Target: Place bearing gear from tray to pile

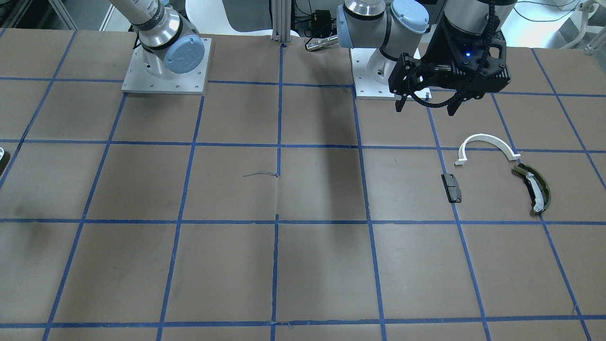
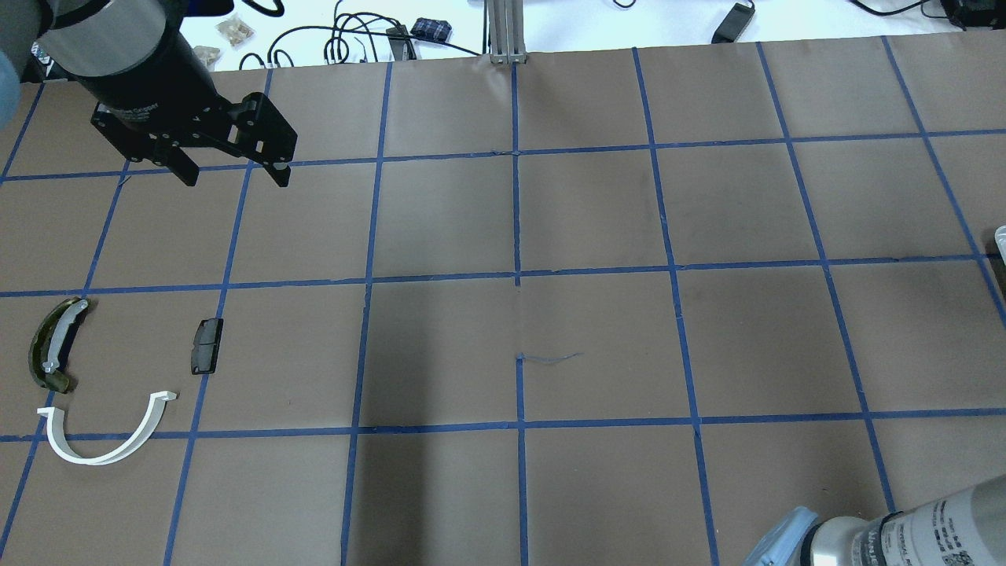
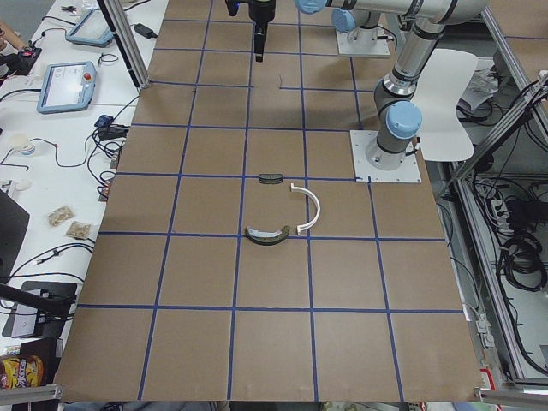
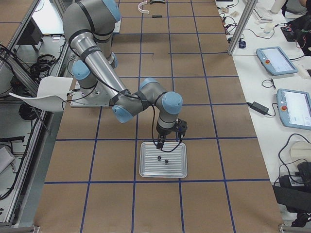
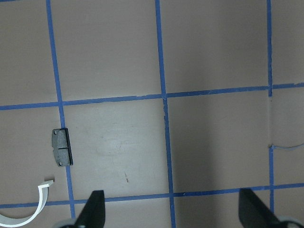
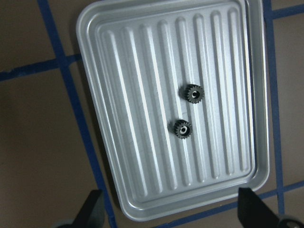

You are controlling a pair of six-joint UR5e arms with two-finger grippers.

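Right gripper [image 6: 173, 212] hung closest, jaws spread wide and empty, straight above the tray [image 6: 123, 118]. Nothing was done yet, by the look of it: two gears [image 6: 182, 128] lay flat on the ribbed tray floor, near each other but apart. Both were small, dark and toothed with a pale bore, and they looked alike. The tray sat on the counter [image 2: 597, 346] at the robot's right end, well apart from the pile [image 2: 206, 346] of arc [image 1: 487, 138], block [image 1: 451, 188] and green piece [image 1: 536, 188], with no gear among them. Left gripper [image 2: 235, 179] hovered near the pile, wide open, holding nothing. Grasp, carry and drop all remained.
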